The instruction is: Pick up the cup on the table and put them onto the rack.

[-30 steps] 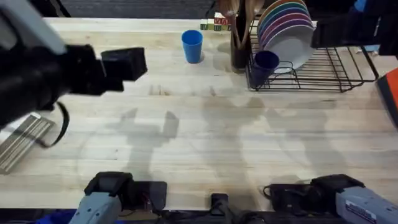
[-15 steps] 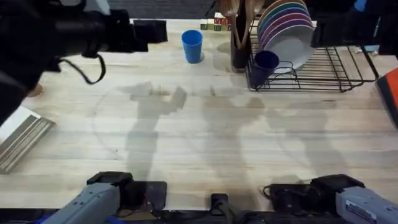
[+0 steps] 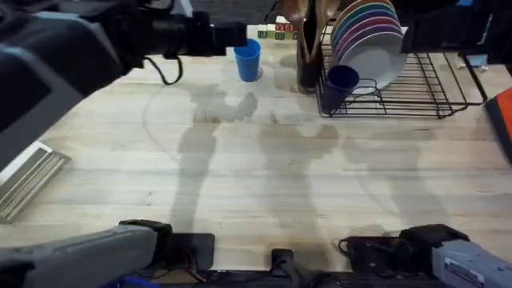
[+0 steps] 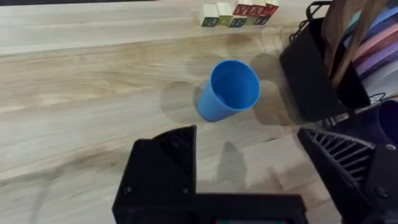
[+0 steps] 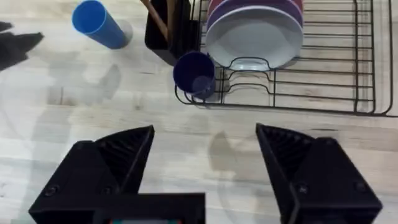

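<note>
left gripper (image 3: 240, 35) moved from the table's left side to just beside the blue cup (image 3: 247, 60), fingers spread wide, empty | cup upright on table, left of rack (image 3: 416, 92) | right gripper (image 5: 202, 162) wide, empty | block letters partly readable

The surface (image 3: 264, 168) is showing pale wood with a matt, lightly streaked grain, and the light blue cup (image 4: 229, 91) at about 12 o'clock on it is looking like smooth plastic with a soft sheen. The rack (image 5: 323, 87) at 2 o'clock is showing thin black wire, holding glossy smooth plates (image 5: 254, 38) and a dark blue cup (image 5: 194, 73) of shiny plastic. The left gripper (image 4: 249, 180) and right gripper (image 5: 205, 168) are showing matt black plastic, finely ridged on the inner faces.
</note>
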Motion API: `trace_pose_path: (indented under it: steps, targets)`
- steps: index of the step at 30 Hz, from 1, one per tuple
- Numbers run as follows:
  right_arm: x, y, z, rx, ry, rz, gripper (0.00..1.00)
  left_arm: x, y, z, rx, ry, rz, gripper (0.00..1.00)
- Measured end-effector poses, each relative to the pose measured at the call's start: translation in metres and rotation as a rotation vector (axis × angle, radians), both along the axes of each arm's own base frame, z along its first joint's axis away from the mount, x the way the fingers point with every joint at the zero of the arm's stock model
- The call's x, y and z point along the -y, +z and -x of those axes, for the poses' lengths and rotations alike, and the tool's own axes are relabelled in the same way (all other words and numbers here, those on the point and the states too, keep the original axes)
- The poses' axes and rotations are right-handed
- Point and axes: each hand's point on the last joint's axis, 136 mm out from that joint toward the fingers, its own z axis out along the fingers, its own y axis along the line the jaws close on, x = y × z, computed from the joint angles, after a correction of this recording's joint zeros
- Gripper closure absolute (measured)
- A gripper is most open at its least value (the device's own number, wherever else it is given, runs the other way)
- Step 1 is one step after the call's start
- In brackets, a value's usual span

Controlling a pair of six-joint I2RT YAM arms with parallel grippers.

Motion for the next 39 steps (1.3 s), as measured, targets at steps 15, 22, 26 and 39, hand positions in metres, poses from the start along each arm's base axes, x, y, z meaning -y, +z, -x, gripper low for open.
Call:
trace_pose_path:
  steps: [15,22,26,39]
  targets:
    - [0.0,0.002,-0.002,0.011,-0.003,-0.004,0.004,0.01,-0.035,-0.036,-0.048,0.05,0.074,0.007]
    - [0.0,0.002,-0.002,0.011,-0.003,-0.004,0.004,0.011,-0.049,-0.055,-0.074,0.059,0.074,0.007]
    - [0.0,0.002,-0.002,0.011,-0.003,-0.004,0.004,0.012,-0.055,-0.063,-0.073,0.061,0.077,0.007]
    - [-0.001,-0.004,-0.007,-0.011,-0.003,-0.001,0.004,0.007,-0.089,-0.07,-0.133,0.095,0.047,0.008]
